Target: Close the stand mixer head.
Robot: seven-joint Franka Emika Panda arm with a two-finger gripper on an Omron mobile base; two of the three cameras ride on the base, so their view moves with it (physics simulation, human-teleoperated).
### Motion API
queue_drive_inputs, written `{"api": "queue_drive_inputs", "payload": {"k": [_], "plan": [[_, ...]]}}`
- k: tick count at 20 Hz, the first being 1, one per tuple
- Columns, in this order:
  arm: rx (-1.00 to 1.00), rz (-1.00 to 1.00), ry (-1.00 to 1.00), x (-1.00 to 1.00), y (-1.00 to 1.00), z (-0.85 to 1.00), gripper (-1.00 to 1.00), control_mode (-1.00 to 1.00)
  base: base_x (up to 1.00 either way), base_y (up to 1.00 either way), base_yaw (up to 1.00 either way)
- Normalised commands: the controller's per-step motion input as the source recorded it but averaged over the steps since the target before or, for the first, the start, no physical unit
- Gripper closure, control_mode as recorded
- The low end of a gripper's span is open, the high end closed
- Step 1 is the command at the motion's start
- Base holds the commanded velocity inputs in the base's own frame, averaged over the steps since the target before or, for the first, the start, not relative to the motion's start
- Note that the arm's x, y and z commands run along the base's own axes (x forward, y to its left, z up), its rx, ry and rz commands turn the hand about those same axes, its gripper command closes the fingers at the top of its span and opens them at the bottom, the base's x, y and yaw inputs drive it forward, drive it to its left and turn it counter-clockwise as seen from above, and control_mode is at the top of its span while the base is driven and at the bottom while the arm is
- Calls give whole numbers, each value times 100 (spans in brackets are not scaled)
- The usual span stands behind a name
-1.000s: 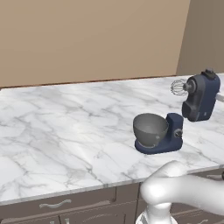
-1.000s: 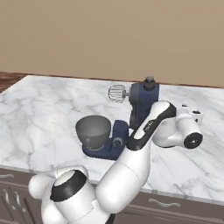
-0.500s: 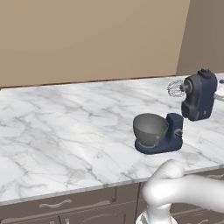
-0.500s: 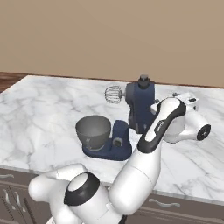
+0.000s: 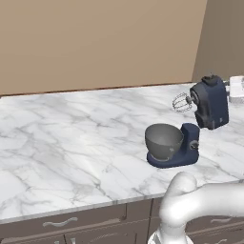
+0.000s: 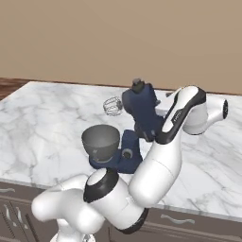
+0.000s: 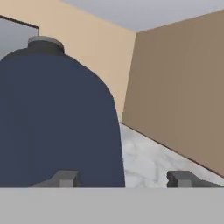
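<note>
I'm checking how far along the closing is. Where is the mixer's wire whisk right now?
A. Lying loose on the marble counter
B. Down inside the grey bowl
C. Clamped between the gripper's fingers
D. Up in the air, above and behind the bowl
D: the stand mixer head is tilted back, so its wire whisk hangs in the air, well above the grey bowl and clear of it.
</note>
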Motion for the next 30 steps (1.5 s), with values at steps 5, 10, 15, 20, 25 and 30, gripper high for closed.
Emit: {"api": "queue_drive_inputs", "payload": {"k": [5,10,15,20,25,30], "plan": [[-16,34,6,11,100,-84,-100,-100,0,0,0],[-32,19,0,8,100,-100,-100,-100,0,0,0],[-45,9,-7,4,100,-100,-100,-100,0,0,0],[-46,5,-15,-4,100,-50,-100,-100,0,0,0],[-35,0,-19,-9,100,18,-100,-100,0,0,0],[-22,0,-17,-32,81,47,-100,-100,0,0,0]]}}
